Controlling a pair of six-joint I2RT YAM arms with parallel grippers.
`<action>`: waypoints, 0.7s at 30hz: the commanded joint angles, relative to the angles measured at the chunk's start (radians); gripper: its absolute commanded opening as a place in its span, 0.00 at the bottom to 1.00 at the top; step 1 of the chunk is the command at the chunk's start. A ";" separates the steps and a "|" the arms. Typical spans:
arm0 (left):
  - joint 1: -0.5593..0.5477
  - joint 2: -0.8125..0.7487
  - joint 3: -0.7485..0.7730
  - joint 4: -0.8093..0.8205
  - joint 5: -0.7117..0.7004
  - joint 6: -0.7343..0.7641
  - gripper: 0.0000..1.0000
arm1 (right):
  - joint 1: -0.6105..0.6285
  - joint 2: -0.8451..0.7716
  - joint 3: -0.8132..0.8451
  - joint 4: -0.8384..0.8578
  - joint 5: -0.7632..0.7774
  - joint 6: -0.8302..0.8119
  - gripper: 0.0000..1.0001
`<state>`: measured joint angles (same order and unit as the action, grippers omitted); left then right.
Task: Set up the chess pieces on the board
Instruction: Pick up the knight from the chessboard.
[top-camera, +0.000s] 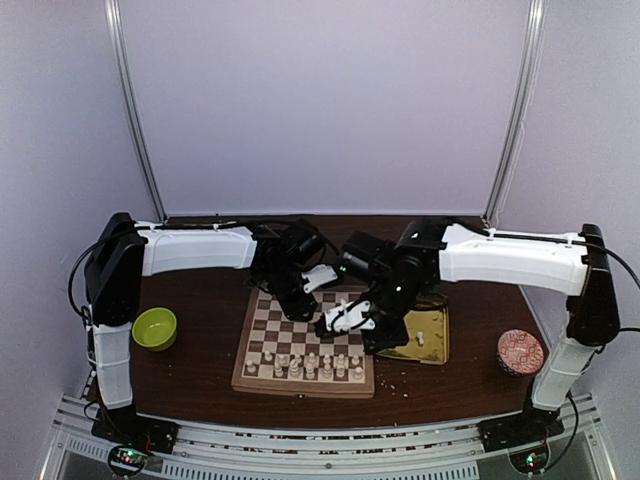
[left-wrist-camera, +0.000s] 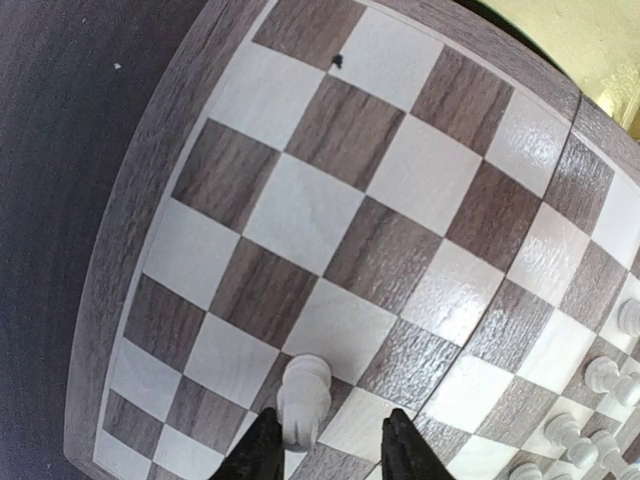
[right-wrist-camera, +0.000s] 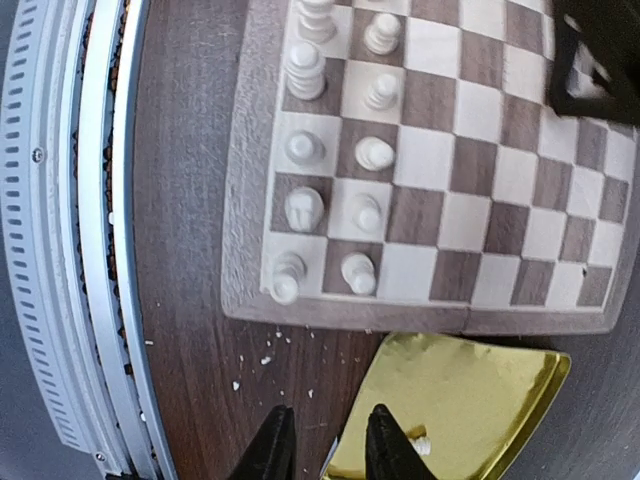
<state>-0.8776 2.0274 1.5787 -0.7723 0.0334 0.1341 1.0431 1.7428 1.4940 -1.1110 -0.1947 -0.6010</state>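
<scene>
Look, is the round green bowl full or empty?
Empty. In the top view the round green bowl shows only its plain green inside.

Top view: we look down from high behind on the whole table (top-camera: 200, 370). Left wrist: we sit close over the board (left-wrist-camera: 300, 210). Right wrist: we look down on its corner and the gold tray (right-wrist-camera: 470, 400), lower right. All share the board.

White arms (top-camera: 195, 250), black joints (top-camera: 115, 275), black cables (top-camera: 74, 282)

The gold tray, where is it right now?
Seen from above, the gold tray lies just right of the board, partly under the right arm.
</scene>
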 joint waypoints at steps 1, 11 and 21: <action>-0.004 -0.009 0.027 0.003 0.026 0.018 0.34 | -0.122 -0.112 -0.092 -0.021 -0.158 -0.022 0.24; -0.005 0.008 0.039 0.003 0.048 0.021 0.23 | -0.384 -0.172 -0.291 0.133 -0.388 -0.011 0.24; -0.005 0.010 0.058 -0.004 0.040 0.008 0.08 | -0.400 -0.153 -0.290 0.157 -0.378 -0.005 0.24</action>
<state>-0.8780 2.0277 1.6047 -0.7815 0.0639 0.1448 0.6491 1.5860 1.2037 -0.9825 -0.5514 -0.6060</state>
